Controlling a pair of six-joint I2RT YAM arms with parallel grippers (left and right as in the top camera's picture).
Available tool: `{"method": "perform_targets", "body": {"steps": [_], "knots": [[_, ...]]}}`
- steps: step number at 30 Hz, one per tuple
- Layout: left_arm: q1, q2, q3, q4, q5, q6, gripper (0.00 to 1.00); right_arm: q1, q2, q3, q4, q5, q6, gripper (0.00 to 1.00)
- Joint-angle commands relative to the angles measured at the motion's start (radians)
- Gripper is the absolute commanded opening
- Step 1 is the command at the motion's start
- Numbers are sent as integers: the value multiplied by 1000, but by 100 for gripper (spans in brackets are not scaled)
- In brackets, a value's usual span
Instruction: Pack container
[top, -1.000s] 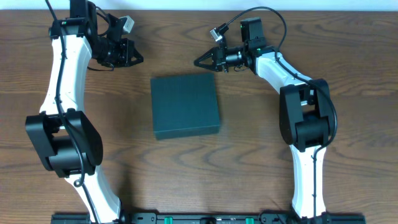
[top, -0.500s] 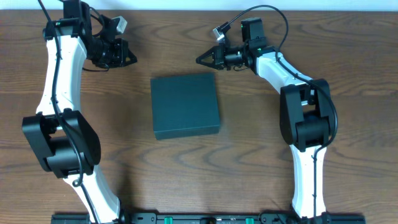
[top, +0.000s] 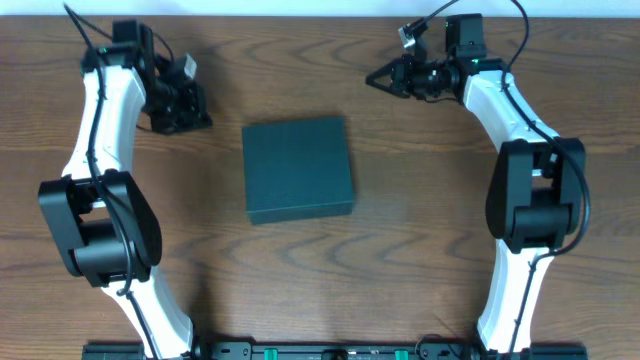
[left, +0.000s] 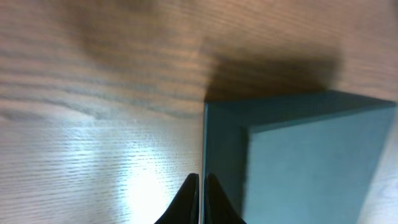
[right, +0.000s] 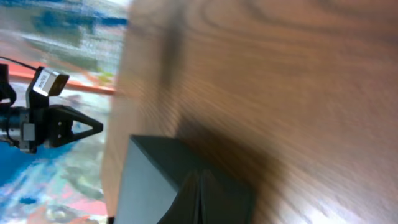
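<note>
The container (top: 299, 169) is a dark teal-green square box lying closed in the middle of the table. It also shows in the left wrist view (left: 298, 155) and the right wrist view (right: 155, 180). My left gripper (top: 205, 117) is shut and empty, to the upper left of the box, fingertips (left: 200, 183) together. My right gripper (top: 372, 80) is shut and empty, above the table to the upper right of the box, fingertips (right: 200, 177) together. No snack packets are in view.
The wooden table (top: 420, 230) extends around the box. Its far edge runs along the top of the overhead view. The other arm's gripper (right: 62, 127) shows in the right wrist view past the table edge.
My right gripper has swung up and to the right, away from the box's top right corner. My left gripper has shifted slightly down and left. The box has not moved.
</note>
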Motion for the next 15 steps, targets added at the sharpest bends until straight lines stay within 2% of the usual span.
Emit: {"method": "perform_targets", "body": {"steps": [1,6,12,15], "knots": [[-21,-15,-105,49,37,-35,6,4,-55,9,-68,84,-147,1],[-79,-14,-204,169,56,-89,6,5,-112,9,-172,156,-214,1],[-161,12,-211,180,-8,-101,6,5,-151,9,-256,224,-235,1],[-186,17,-211,179,-18,-68,6,5,-160,9,-305,229,-235,1]]}}
